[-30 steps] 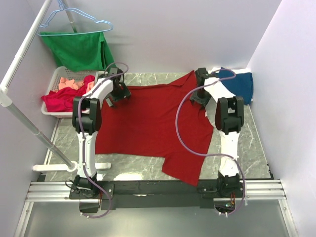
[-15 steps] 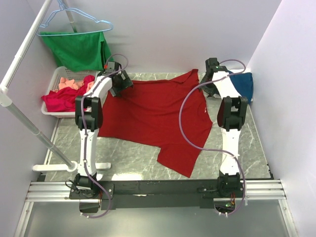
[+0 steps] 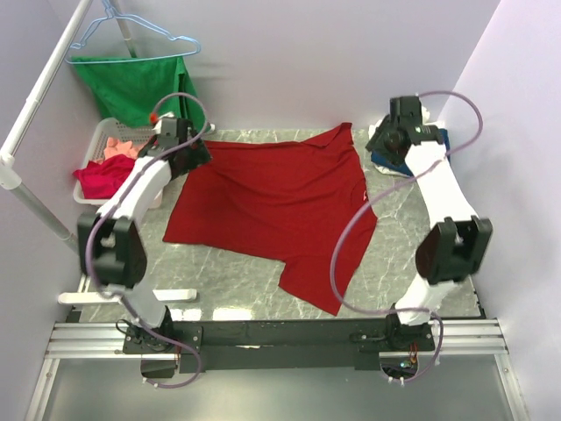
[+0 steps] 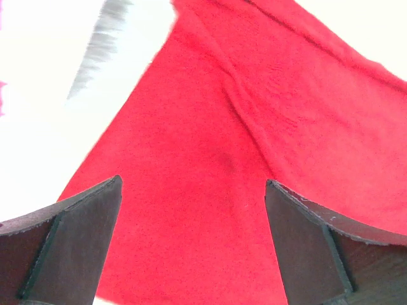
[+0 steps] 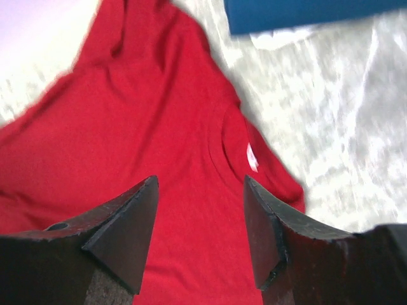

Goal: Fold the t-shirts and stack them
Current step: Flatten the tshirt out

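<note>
marble table [image 3: 219, 281] with the big deep-red t-shirt [image 3: 272, 202] spread out across its middle, wrinkled, collar toward the right side. green garment [image 3: 136, 88] hangs on a light-blue hanger [image 3: 131, 31] far left. white basket [image 3: 98, 140] at the left holds a crimson shirt [image 3: 101, 175] and a salmon-pink shirt [image 3: 123, 145]. dark blue shirt [image 5: 305, 13] sits far right, just beside the red one. left gripper [image 4: 194, 190] is above the red shirt's left edge, jaws wide apart, grasping nothing. right gripper [image 5: 200, 184] is above the collar, jaws apart, nothing held.
</note>
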`<state>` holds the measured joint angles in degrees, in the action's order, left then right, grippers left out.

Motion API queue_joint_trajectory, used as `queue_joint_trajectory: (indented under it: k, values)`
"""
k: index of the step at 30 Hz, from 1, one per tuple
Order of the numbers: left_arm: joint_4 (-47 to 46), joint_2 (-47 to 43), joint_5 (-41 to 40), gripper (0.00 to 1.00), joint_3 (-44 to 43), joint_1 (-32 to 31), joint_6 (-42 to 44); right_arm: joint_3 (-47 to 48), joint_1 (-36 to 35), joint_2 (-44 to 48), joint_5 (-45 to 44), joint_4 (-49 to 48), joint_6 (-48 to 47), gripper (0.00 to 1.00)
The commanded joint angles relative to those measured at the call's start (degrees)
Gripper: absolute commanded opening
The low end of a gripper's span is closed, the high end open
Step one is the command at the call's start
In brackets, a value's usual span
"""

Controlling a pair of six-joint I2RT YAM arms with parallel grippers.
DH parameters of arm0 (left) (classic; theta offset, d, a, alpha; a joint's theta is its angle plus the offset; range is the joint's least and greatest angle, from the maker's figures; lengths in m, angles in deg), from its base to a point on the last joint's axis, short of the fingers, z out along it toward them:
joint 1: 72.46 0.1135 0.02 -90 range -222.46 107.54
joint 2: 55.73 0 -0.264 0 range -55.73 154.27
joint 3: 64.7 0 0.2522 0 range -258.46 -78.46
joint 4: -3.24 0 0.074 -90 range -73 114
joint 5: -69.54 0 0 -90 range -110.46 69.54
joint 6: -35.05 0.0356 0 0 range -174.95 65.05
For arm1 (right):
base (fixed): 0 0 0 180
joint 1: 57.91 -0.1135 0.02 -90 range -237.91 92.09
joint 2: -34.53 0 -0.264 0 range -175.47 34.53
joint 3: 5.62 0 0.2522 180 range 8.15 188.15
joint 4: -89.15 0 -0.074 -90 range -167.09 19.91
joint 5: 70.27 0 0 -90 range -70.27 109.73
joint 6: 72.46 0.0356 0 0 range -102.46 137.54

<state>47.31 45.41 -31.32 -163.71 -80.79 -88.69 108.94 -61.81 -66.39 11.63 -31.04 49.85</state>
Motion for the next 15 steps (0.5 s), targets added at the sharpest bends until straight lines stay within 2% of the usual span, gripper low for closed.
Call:
queue_joint_trajectory:
  k: [1, 3, 8, 15]
  values:
    - [4.50, -8.40, -9.27, 0.99, 7.71, -0.27, -6.24, -9.19, -1.37, 7.39, -0.25, -1.12, 0.64, 0.63]
    - [3.71, -13.13, -9.01, 0.99, 13.60, -0.27, -7.22, -14.20, -1.55, 11.51, 0.01, -1.83, 1.17, 0.63]
    - [2.66, -19.49, -9.54, 0.88, 24.14, -0.19, -12.31, -24.48, -2.07, 18.56, 1.59, -3.59, 1.96, 0.63]
    - [2.92, -16.87, -7.34, 0.81, 29.97, -0.19, -16.71, -35.48, -6.11, 24.10, 1.95, -5.87, 3.80, 0.63]
